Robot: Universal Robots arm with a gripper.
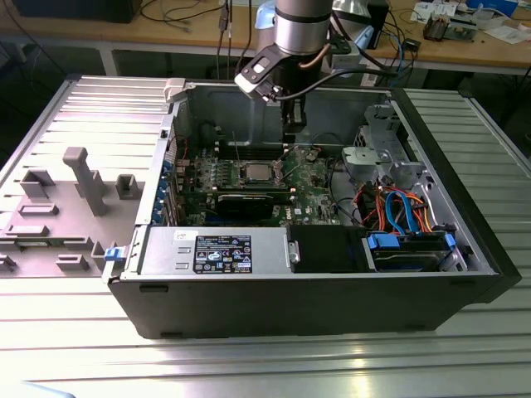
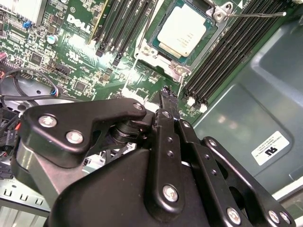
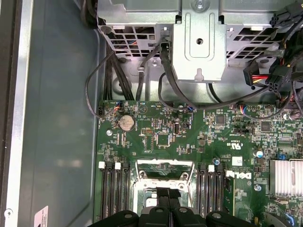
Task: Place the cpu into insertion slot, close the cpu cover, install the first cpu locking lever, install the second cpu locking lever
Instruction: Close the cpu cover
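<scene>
You see a silver-grey cpu [image 1: 255,172], green circuit board [image 1: 314,189], and blue and orange cables [image 1: 397,207] at its three o'clock.

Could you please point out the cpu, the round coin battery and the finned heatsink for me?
cpu [image 2: 182,29]: second wrist view, middle of its silver top.
coin battery [image 3: 126,123]: first wrist view, centre of its round face.
heatsink [image 3: 286,177]: first wrist view, on its fins.

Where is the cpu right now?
The cpu sits in the insertion slot on the green board, between two banks of memory slots, just to the exterior view's left of the gripper.
</scene>
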